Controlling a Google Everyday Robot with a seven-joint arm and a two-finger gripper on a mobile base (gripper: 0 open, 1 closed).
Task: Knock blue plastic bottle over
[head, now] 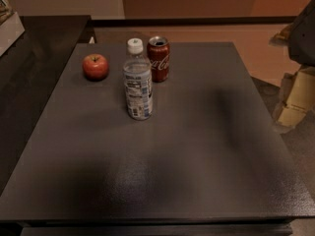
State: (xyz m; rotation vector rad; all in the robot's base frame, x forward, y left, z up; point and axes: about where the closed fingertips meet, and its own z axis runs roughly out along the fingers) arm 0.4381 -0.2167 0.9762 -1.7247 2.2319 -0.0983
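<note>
Blue plastic bottle point(138, 85), a clear, tall water bottle with a white screw cap and a white-and-blue printed label, stands upright on the dark grey desk point(197, 146), just in front of and slightly left of the red Coca-Cola can point(158, 59), close to it but seemingly not touching. It rises well above the can, and its body looks see-through and light, so a sideways push high on it would likely tip it. A red round apple point(95, 66) sits left of the can, with the bottle's cap between them in this view. The three things are grouped near the far side of the desk, probably to make the robot pick out the right one. A dark shape well to the right of the can, off the desk's edge, is probably the gripper point(304, 33); I cannot tell whether it is wide or narrow, and it is holding nothing that shows. The bottle is untouched, so the knock is not yet done, and the near can risks being hit too.
</note>
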